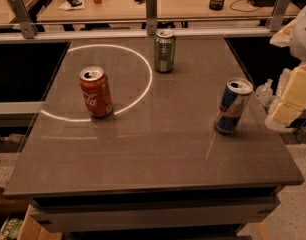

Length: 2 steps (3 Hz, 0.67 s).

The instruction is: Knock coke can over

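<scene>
The coke can (96, 92) is red with white script and a silver top. It stands upright on the left part of the grey table (158, 149), on the edge of a bright ring of light. My gripper (292, 98) is cream-coloured and sits at the right edge of the view, just past the table's right side and far to the right of the coke can. It touches nothing that I can see.
A green can (164, 50) stands upright at the back middle. A taller blue-and-silver can (232, 106) stands upright at the right, close to my gripper. Behind the table is a metal rail (151, 24) and a wooden desk (143, 1) with clutter.
</scene>
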{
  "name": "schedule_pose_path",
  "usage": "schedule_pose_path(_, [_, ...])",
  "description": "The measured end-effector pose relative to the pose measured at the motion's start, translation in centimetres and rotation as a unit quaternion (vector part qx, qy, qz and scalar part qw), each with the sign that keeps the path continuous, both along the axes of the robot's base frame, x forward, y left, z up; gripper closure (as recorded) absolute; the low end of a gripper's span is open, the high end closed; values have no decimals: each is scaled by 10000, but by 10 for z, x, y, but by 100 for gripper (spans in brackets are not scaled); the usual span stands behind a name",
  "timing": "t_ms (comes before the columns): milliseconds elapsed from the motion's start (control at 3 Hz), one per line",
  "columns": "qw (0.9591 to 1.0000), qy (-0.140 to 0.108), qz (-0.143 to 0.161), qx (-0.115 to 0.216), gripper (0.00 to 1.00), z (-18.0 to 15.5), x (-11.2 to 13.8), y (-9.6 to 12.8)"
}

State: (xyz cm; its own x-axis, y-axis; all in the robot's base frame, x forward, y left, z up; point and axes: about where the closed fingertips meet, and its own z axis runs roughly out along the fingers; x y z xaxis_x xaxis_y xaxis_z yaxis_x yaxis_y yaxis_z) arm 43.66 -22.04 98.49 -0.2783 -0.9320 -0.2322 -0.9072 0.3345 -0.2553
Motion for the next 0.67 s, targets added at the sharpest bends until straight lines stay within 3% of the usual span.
schedule_pose_path(333, [9980,-119,-471,416,0,20,-18,6])
schedule_pose_path(667, [9918,-311,-625,1074,0,38,-41,29])
